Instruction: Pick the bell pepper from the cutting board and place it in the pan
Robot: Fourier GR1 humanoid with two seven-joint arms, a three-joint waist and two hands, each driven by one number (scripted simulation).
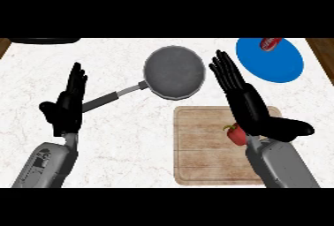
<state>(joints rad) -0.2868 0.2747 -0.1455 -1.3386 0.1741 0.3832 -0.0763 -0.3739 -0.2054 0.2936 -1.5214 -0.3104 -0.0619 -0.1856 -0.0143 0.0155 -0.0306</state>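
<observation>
Red bell pepper [235, 134] on cutting board [205, 150], grey pan [174, 71] beyond

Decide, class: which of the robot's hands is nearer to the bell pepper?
Right. The right hand is open directly over the bell pepper on the cutting board, partly covering it. The left hand is raised open across the counter, partly covering the end of the pan handle.

Bare counter [124, 145] between board [202, 150] and pan [173, 71].
</observation>
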